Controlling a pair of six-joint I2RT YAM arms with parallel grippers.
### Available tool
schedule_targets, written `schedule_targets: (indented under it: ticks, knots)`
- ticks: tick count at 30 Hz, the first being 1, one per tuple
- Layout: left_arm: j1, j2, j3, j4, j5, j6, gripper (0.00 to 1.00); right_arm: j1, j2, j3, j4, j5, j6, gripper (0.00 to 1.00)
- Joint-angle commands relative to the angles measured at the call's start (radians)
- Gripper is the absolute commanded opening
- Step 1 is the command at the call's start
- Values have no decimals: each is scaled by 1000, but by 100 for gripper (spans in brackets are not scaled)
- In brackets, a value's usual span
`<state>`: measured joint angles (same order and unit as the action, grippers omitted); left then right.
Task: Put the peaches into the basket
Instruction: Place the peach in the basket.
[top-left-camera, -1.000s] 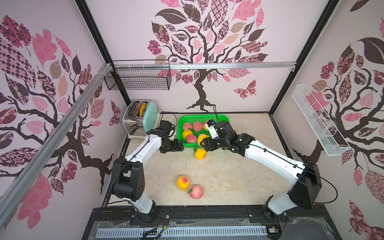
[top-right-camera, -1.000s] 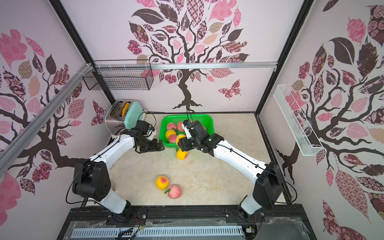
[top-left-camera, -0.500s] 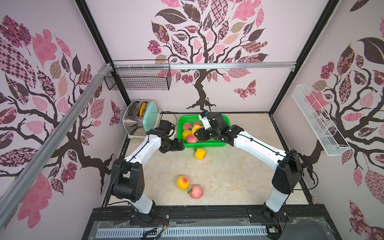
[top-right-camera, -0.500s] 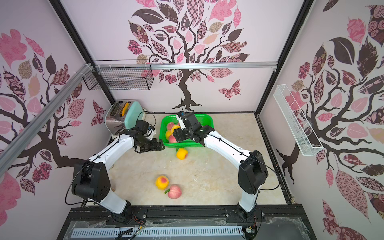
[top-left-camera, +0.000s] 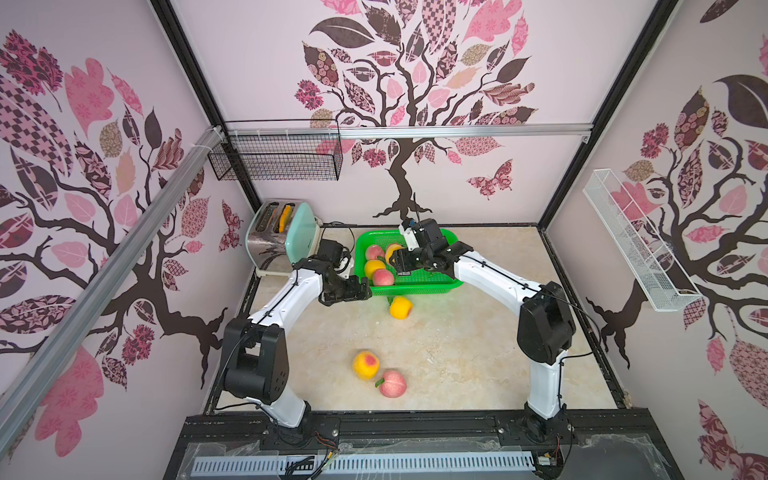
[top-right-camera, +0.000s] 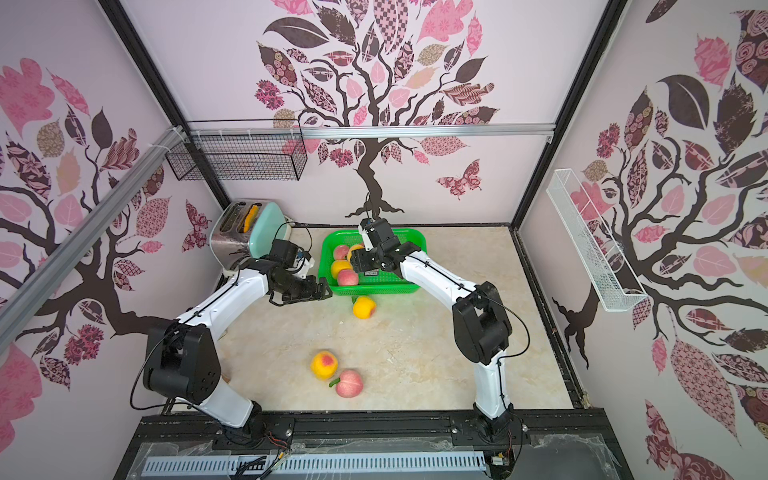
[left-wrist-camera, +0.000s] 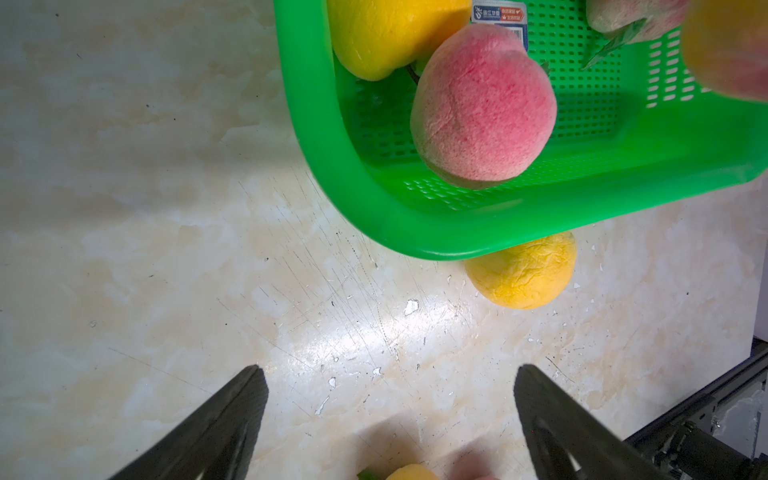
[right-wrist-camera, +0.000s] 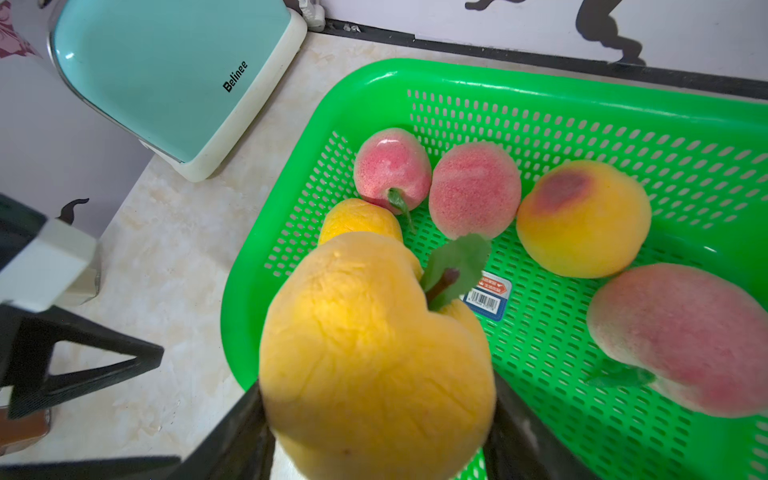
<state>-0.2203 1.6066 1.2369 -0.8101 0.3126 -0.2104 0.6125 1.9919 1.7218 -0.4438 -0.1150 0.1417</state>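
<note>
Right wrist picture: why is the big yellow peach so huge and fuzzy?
In the right wrist view, the yellow peach sits close to the lens in the right gripper, so it looms large and soft-edged; in the left wrist view, glare whitens a patch of the table.

Tree-decal walls (top-left-camera: 266, 62), beige marble floor (top-left-camera: 457, 345)

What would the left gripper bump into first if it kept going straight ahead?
Probably the green basket: its near corner stands straight ahead of the open left gripper, with only bare table between. Height is unclear; higher up, it might clear the rim and meet the pink peach.
</note>
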Motion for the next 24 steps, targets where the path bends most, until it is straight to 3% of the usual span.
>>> schedule_targets:
  ticks: [1,24]
  knots:
    - [5,-29,-18,12,19,-4,97,-22,48,54,30,-35,32,70]
    - [6,-8,-13,12,31,-5,97,-39,303,205,-44,-67,51,72]
